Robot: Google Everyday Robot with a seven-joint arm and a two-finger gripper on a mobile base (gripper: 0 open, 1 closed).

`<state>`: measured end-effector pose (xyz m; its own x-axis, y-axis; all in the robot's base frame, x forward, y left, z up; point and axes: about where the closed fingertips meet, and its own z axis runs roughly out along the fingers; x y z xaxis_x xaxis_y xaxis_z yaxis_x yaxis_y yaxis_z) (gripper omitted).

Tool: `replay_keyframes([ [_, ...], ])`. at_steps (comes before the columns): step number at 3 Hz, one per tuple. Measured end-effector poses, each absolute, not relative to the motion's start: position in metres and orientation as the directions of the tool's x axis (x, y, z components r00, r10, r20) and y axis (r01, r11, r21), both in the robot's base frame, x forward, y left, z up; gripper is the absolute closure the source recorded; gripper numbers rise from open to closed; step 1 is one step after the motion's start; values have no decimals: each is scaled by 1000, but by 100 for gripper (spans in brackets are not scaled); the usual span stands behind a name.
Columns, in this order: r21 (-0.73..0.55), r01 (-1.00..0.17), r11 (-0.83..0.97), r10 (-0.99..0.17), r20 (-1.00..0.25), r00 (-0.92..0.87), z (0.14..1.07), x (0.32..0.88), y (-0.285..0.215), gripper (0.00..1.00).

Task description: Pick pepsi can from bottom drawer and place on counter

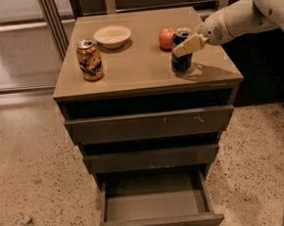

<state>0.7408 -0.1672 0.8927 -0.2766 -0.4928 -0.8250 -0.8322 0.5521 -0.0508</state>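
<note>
The pepsi can (181,60), dark blue with a silver top, stands on the right part of the tan counter (138,61). My gripper (182,45) reaches in from the right and is shut on the can's upper half, with one beige finger (190,45) across its front. The can's base appears to touch the counter. The bottom drawer (158,225) is pulled out below and nothing shows inside it.
A gold-orange can (89,59) stands at the counter's left. A white bowl (112,36) sits at the back, and a red apple (166,38) is just behind the pepsi can. The two upper drawers (148,126) are slightly open. Speckled floor surrounds the cabinet.
</note>
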Motion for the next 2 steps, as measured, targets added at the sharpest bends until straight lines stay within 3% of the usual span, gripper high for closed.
replay_keyframes([
  [2, 16, -826, 563, -469, -817, -336, 870, 740, -171, 100],
])
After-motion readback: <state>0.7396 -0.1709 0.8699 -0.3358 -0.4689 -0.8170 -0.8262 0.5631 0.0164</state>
